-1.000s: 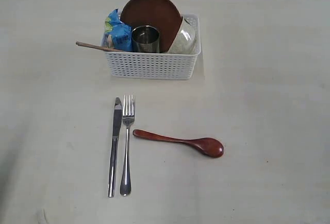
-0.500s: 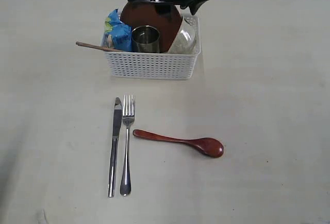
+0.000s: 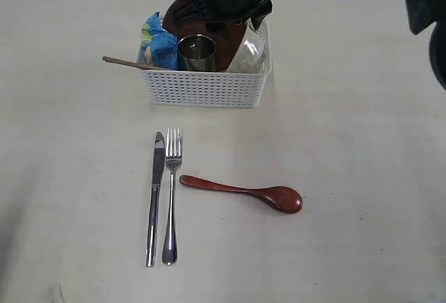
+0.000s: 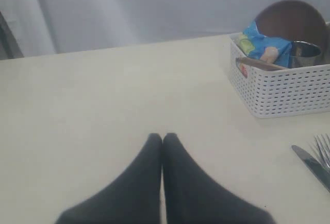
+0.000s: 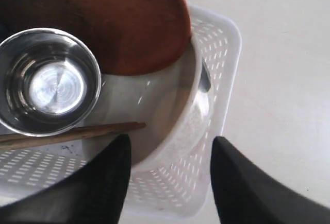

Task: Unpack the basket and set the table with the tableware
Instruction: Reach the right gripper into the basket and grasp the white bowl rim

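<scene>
Over the pale cream table (image 3: 348, 143), the white perforated plastic basket (image 3: 205, 88) lies straight below the right hand (image 5: 171, 144), whose fingers are partly open and empty. Directly under it the white bowl (image 5: 180, 131) stands on edge, its rim running between the fingers, with the reddish-brown round plate (image 5: 103, 18) just beyond. The left hand (image 4: 162, 139), fingers pressed together, sits well off. The print on the blue snack bag (image 3: 159, 42) is too small to read.

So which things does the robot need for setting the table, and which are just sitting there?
For the job: basket, brown plate, steel cup, white bowl, chopsticks, knife, fork, red spoon, table.
Just lying about: blue snack bag in the basket.
</scene>
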Motion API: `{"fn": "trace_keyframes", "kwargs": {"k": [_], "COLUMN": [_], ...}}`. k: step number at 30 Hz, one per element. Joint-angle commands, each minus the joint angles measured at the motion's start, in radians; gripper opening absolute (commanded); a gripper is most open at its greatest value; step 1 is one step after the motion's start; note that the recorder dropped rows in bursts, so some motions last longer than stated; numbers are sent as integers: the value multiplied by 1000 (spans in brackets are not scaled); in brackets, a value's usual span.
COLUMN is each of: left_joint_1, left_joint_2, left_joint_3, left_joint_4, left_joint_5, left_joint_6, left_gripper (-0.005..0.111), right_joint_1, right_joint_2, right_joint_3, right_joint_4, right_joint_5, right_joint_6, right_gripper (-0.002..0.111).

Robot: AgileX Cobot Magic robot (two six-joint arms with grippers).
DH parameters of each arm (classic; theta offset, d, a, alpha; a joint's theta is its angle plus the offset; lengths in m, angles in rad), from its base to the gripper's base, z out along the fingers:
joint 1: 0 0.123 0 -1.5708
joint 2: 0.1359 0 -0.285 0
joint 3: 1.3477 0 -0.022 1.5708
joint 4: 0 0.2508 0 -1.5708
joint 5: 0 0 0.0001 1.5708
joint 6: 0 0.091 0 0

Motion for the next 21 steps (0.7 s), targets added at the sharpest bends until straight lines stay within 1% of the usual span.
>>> {"fn": "trace_keyframes", "kwargs": {"k": [1,11,21], "left_joint_1": [2,2,2], "left_joint_2": [-2,-2,-2], "left_joint_3": [3,3,3], "left_joint_4": [1,1,1], "left_joint_5": [-10,-10,-10], "left_joint_6": [-4,-4,-4], "left_gripper": [0,0,0], "right_joint_1": [-9,-14,-14], "right_joint_2": [37,66,110], "right_joint_3": [-8,-8,-8], "right_joint_4": [-24,-91,-73], "right_joint_5": [2,2,2], "right_joint_6": [7,7,1], "right_gripper": [46,46,46]}}
